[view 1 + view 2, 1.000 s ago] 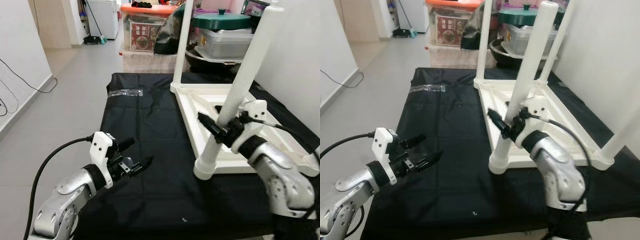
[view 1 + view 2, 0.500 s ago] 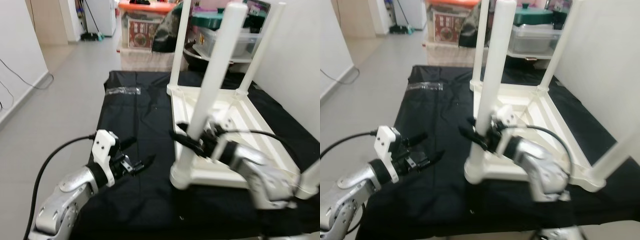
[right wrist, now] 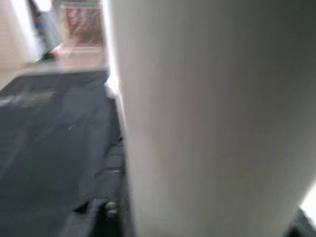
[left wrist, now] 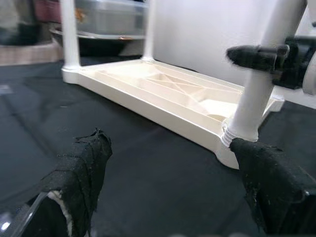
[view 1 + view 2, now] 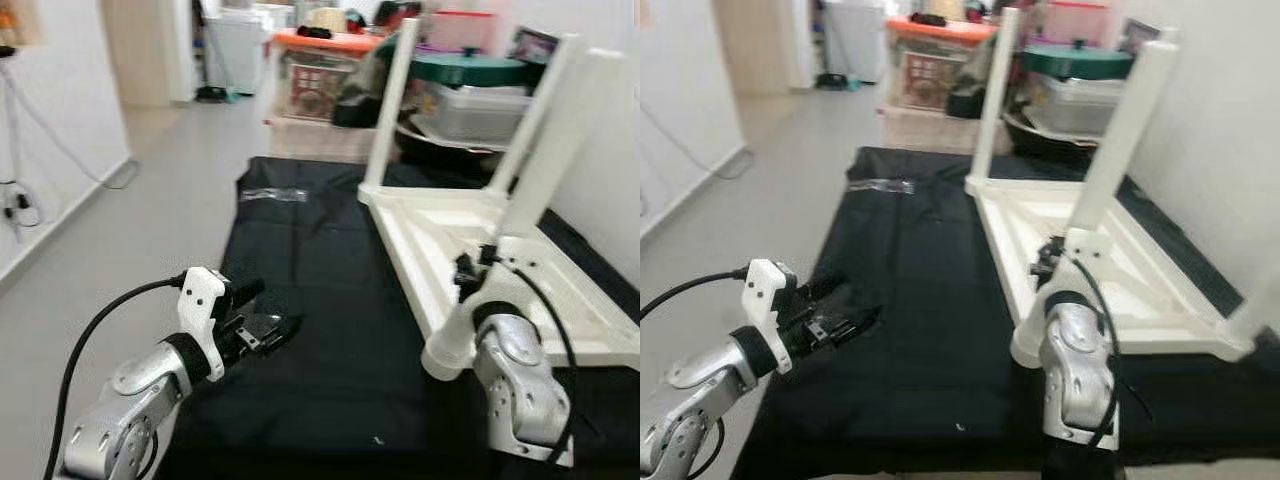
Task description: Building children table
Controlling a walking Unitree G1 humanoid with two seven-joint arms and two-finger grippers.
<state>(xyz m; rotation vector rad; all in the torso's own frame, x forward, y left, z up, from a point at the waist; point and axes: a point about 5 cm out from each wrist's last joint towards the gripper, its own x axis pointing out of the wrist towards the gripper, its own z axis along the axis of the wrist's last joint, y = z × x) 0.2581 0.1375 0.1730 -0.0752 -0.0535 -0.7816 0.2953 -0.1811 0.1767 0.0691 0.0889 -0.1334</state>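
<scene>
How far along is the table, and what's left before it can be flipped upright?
Done: the tabletop lies upside down on the black cloth, and a far leg stands in its corner. In hand: the right gripper clasps the near leg, which sits in its socket; how tight cannot be told. The left gripper rests open and empty. Left: probably seating that leg, then turning the table over.

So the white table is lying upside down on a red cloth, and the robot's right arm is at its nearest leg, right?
Not quite: the cloth is black, not red, as the right eye view shows. The rest holds: the white table lies upside down on it, with the right gripper at its nearest leg.
</scene>
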